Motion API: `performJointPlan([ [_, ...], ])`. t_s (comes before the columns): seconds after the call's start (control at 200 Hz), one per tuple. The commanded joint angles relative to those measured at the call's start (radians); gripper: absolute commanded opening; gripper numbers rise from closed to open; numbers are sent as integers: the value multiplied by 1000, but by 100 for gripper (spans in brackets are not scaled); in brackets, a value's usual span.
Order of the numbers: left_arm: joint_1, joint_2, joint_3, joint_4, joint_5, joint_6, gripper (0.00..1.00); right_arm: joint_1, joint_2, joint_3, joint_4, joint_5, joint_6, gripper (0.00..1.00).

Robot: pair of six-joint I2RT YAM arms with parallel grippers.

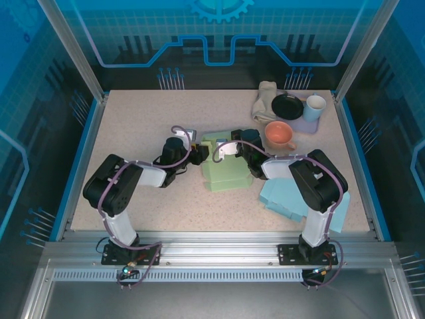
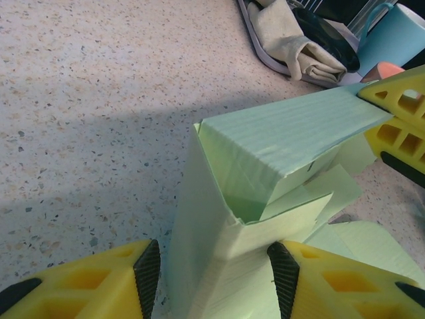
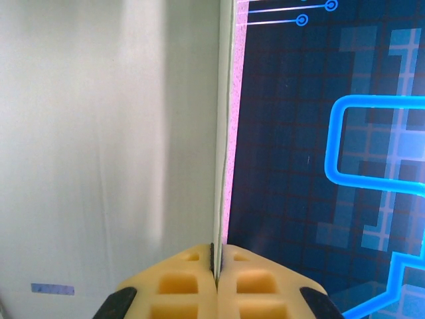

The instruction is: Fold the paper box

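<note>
Right gripper: clenched. Its yellow fingertips meet on a thin edge of the pale green paper box. In the right wrist view this pinched panel runs straight up from the fingertips. Its broad pale face lies to the left of them.

Seen from the left wrist, the same fingers pinch the far end of the box's top flap, up and to the right of the left gripper.

Left gripper: jaws stand partway apart, straddling the box's near end. The black pad on the right finger lies against the box wall. The other pad sits just beside the opposite wall. Cannot tell whether the box is actually squeezed.

The box lies on the speckled tabletop between the two grippers, part-formed. One end is open, with loose flaps showing just ahead of the left gripper.

Beyond the right gripper, well apart:
- a salmon-coloured cup, nearest of the lot
- a grey tray
- a folded beige cloth
- a black dish
- a light blue mug

Behind the right gripper, under its arm: flat light blue cardboard sheets on the tabletop.
</note>
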Motion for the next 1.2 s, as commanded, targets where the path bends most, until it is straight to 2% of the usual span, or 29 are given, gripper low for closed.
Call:
performJointPlan([
  [0.0, 0, 28, 35, -9, 18, 11, 51, -9, 13, -11, -3, -8, 8, 0],
  [0.4, 0, 58, 115, -109, 50, 9, 49, -9, 13, -11, -15, -17, 13, 0],
  [0.6, -3, 70, 152, -166, 26, -4, 47, -10, 10, -11, -18, -21, 14, 0],
  [0.85, -38, 87, 204, -267, -105, -19, 44, -8, 5, -10, -24, -23, 19, 0],
  [1.195, -106, 114, 272, -392, -350, -40, 40, -8, 1, -11, -25, -21, 22, 0],
])
